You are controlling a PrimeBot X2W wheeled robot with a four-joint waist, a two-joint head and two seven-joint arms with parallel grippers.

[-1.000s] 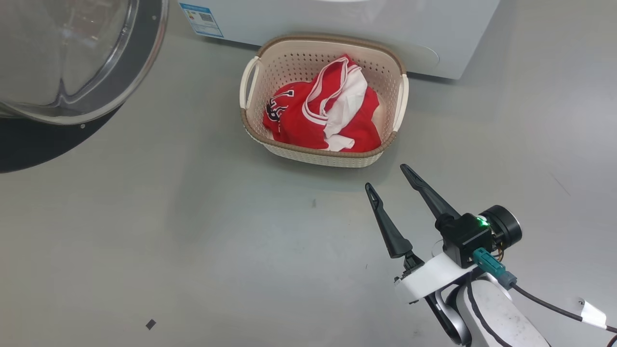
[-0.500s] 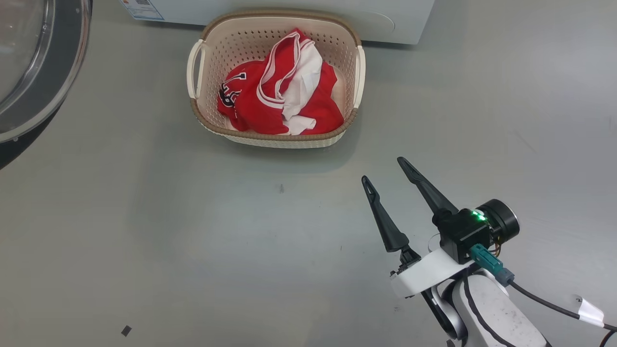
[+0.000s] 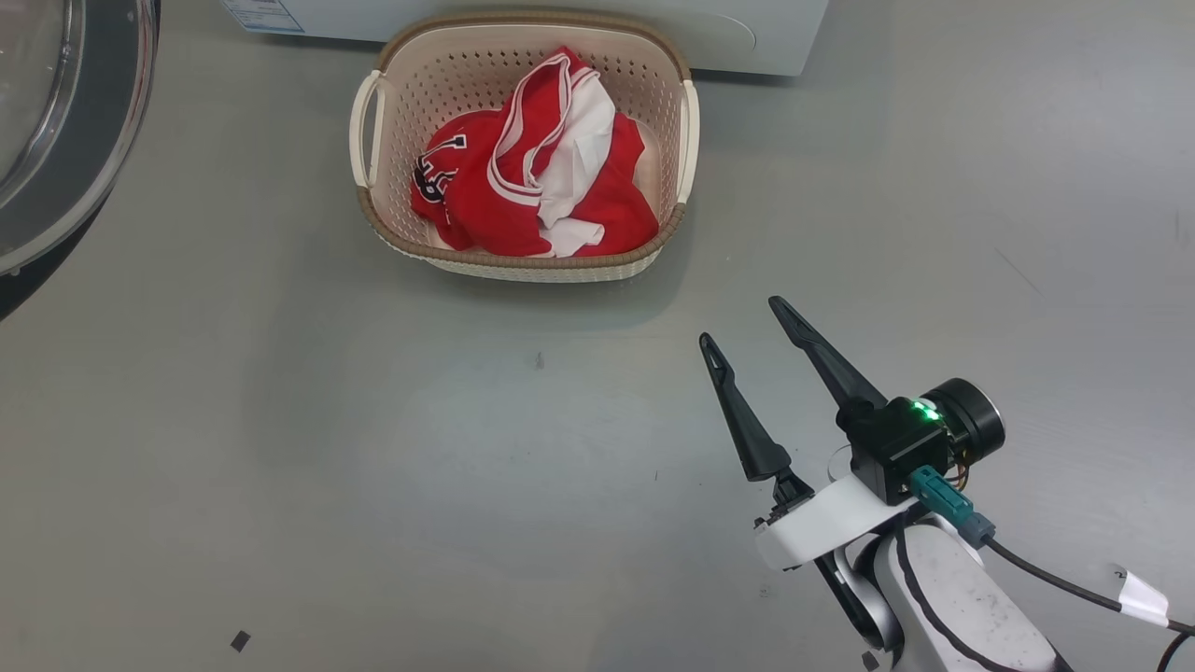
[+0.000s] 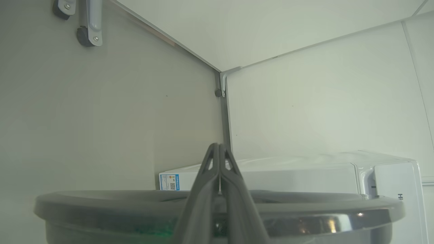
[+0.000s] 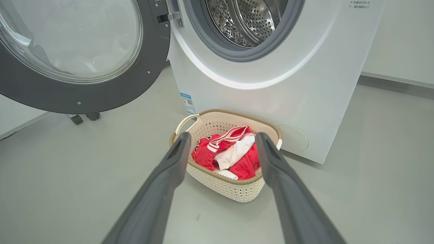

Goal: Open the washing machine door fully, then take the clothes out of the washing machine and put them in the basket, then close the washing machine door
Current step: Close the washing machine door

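- My right arm reaches out low over the smooth grey floor [image 3: 373, 467]. The right pincer [image 3: 740, 319] stands apart and empty, short of the basket [image 3: 523, 264].
- My left pincer [image 4: 217, 146] has its fingers pressed together, pointing across the washing machine door [image 5: 149, 67] edge.
- The clothes [image 3: 495, 201], crumpled red and white fabric, lie inside the perforated cream basket, close before the white washing machine [image 5: 305, 84].
- The door hangs open: dark rim, clear bulging bowl.

Drum [image 5: 244, 20] mouth unobstructed; washing machine door [image 5: 40, 100] swung wide beside it. Basket [image 5: 234, 191] blocks the floor [image 5: 210, 220] below the mouth; floor before it open.
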